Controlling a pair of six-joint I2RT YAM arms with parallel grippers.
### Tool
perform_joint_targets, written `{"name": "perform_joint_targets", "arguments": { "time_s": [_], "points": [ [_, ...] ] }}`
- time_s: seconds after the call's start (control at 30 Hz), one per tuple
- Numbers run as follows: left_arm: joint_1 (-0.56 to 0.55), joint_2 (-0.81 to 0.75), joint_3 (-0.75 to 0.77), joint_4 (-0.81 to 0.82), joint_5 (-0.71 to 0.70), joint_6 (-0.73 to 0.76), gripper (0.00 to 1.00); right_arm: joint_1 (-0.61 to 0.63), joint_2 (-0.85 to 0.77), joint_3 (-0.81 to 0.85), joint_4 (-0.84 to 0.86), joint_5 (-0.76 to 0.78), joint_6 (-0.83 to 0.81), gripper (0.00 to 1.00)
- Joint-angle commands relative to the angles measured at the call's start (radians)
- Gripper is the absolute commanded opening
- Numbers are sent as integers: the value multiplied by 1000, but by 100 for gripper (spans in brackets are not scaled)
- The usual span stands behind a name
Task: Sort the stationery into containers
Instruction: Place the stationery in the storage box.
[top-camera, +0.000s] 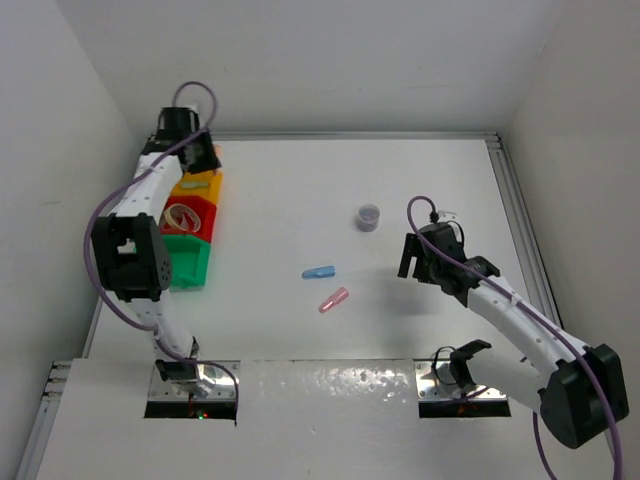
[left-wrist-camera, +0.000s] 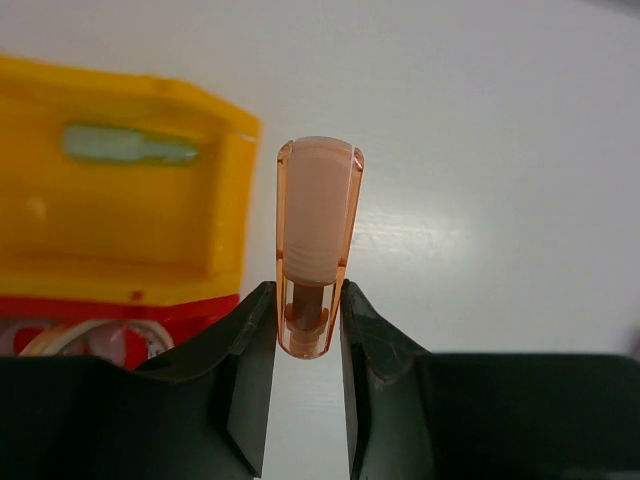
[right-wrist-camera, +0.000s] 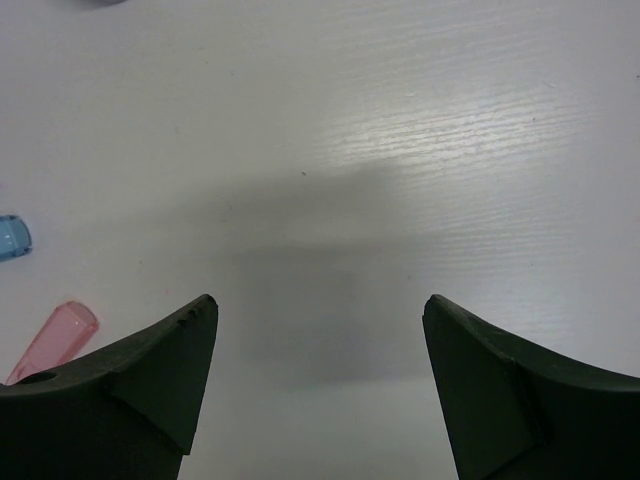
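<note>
White bench, plain white walls.

Top view: your bins run in a line at the far left: yellow bin farthest, red bin, then green bin. The left end effector hangs by the yellow one. A blue capsule and a pink capsule lie mid-bench, with a grey-purple cylinder beyond. The right end effector hovers to their right.

Left wrist: the jaws are clamped on an orange capsule, gripped at one end. It sits over bare bench just right of the yellow wall, not above the opening. A green piece lies inside, so you are probably grouping capsules there.

Right wrist: the fingers are spread wide, holding and touching nothing. The pink and blue capsules at left look like your next picks.
</note>
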Motion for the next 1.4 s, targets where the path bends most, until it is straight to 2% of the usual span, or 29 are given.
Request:
{"name": "perform_joint_targets", "arguments": {
  "time_s": [0.0, 0.03, 0.13, 0.4, 0.63, 0.77, 0.9, 0.93, 0.97, 1.07, 1.17, 1.37],
  "points": [
    [108, -69, -54, 41, -40, -371, 0, -6, 21, 61, 49, -12, 7, 82],
    [121, -60, -54, 48, -38, -441, 0, -7, 25, 67, 52, -14, 7, 82],
    [164, -2, -8, 39, -89, -521, 0, -9, 50, 80, 52, -9, 3, 81],
    [227, 145, 127, 54, -233, -661, 0, -7, 108, 119, 29, -12, 12, 81],
    [292, 211, 142, -1, -184, -761, 0, -7, 136, 147, 5, 9, 34, 81],
    [293, 199, 79, 48, -133, -763, 0, -7, 148, 159, 8, 12, 38, 81],
    [295, 250, 96, 68, -136, -743, 0, -6, 180, 193, -8, 0, 23, 81],
    [293, 257, 104, 73, -138, -738, 4, -6, 188, 202, -18, 0, 20, 81],
    [295, 262, 104, 86, -136, -733, 15, -6, 200, 217, -24, 0, 8, 81],
    [297, 258, 99, 105, -130, -718, 34, -4, 206, 233, -38, 6, 0, 81],
    [301, 256, 119, 113, -121, -715, 39, -3, 203, 228, -29, 8, 3, 81],
    [298, 230, 193, 116, -144, -672, 39, 11, 202, 230, -34, 11, -25, 81]
  ]
}}
